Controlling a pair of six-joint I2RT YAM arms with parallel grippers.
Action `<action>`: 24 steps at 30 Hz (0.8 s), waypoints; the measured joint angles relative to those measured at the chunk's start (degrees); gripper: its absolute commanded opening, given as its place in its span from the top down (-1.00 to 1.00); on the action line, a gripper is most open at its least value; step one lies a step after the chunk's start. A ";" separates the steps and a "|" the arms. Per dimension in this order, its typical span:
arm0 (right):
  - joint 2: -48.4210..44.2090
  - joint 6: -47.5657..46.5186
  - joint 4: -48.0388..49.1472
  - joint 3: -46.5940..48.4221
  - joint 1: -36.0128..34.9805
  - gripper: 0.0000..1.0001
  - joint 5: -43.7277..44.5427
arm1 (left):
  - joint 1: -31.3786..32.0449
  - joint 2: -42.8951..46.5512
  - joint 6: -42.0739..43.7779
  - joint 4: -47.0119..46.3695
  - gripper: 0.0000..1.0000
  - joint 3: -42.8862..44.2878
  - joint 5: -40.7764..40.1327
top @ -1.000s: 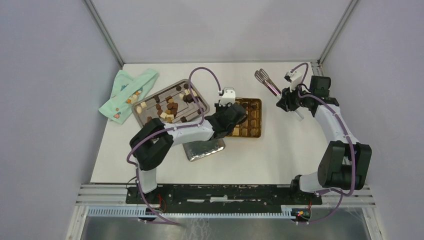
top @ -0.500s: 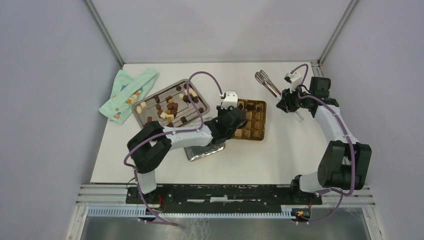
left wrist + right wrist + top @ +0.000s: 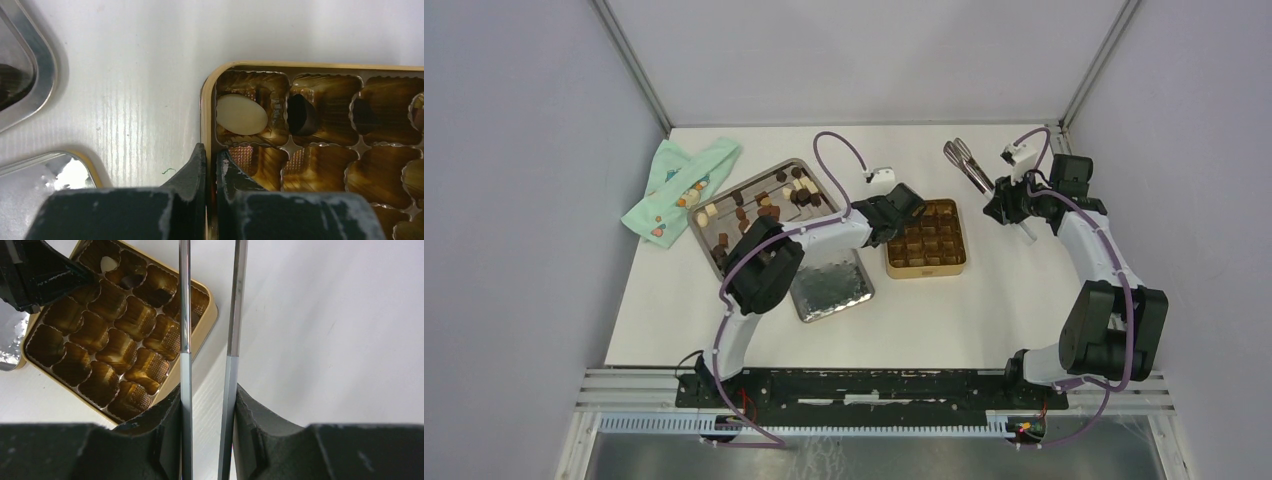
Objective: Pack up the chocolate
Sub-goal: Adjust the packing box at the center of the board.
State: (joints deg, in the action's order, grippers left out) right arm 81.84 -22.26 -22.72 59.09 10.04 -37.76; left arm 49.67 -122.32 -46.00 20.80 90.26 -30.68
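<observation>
Many chocolates [image 3: 764, 212], far left, look light, smooth, easily marked: pinch sides gently with the tongs [image 3: 184, 315] the right claw [image 3: 207, 405] grips; left claw [image 3: 210, 160] clamps the box [image 3: 300, 65] rim.

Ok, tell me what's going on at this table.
The left end effector is pinching the left rim of the gold tin. The right end effector holds metal tongs to the tin's right. Only a few chocolate pieces sit in the tin. Most lie on the steel tray.
</observation>
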 measured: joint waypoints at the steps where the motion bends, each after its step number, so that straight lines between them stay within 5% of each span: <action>1: 0.00 0.02 0.02 0.00 0.00 0.22 0.07 | -0.09 -0.55 -0.39 1.11 0.70 0.81 0.59; 7: -0.02 0.15 0.28 -0.31 0.00 0.21 0.07 | -0.42 -1.05 -2.69 4.31 -0.01 2.56 2.47; 15: -0.35 -0.04 0.46 -0.92 0.04 0.22 -1.11 | -0.48 3.21 -3.48 4.76 -0.12 -0.96 2.73; 18: -1.49 -0.22 0.92 -1.51 -0.35 0.22 -1.99 | -0.48 13.05 -2.43 3.54 -0.22 -8.35 2.86; 24: -4.48 -1.53 1.27 -1.81 -5.79 0.21 -2.32 | -1.07 40.76 9.09 -2.36 -0.79 -23.67 7.28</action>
State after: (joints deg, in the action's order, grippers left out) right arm 77.36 -23.79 -21.45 57.28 4.25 -40.07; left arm 48.60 -81.56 -36.91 18.44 66.59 -23.40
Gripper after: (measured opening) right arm 0.397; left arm 0.786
